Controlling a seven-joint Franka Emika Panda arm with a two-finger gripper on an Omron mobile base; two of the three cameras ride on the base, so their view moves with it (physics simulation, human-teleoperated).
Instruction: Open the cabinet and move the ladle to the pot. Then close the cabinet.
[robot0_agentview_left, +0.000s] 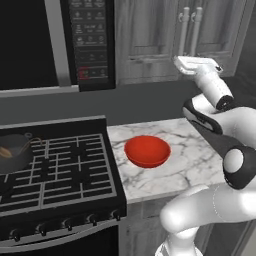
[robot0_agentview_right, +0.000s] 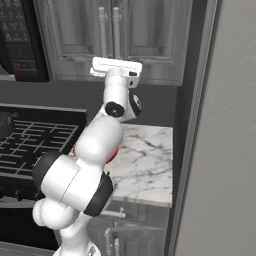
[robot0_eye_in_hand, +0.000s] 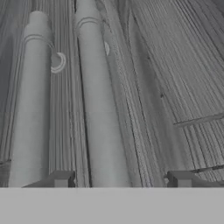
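Note:
The grey wood-grain cabinet (robot0_agentview_left: 150, 40) (robot0_agentview_right: 75, 35) hangs above the counter with both doors shut. My gripper (robot0_agentview_left: 187, 60) (robot0_agentview_right: 114, 59) is raised to the lower ends of its two silvery bar handles (robot0_agentview_left: 196, 30) (robot0_agentview_right: 117, 30). In the hand view the gripper (robot0_eye_in_hand: 122, 178) stands open, and one handle (robot0_eye_in_hand: 100, 109) runs up between the fingertips without touching them. The other handle (robot0_eye_in_hand: 30, 109) lies just outside the left tip. The dark grey pot (robot0_agentview_left: 12, 152) (robot0_agentview_right: 4, 124) sits on the stove's left burner. A slim brown shape lies inside it; I cannot tell whether it is the ladle.
A red bowl (robot0_agentview_left: 147, 151) rests on the marble counter (robot0_agentview_left: 190, 160) below my arm. The black microwave (robot0_agentview_left: 50, 40) hangs left of the cabinet, over the stove (robot0_agentview_left: 60, 170). A tall grey wall (robot0_agentview_right: 225, 125) closes the right side.

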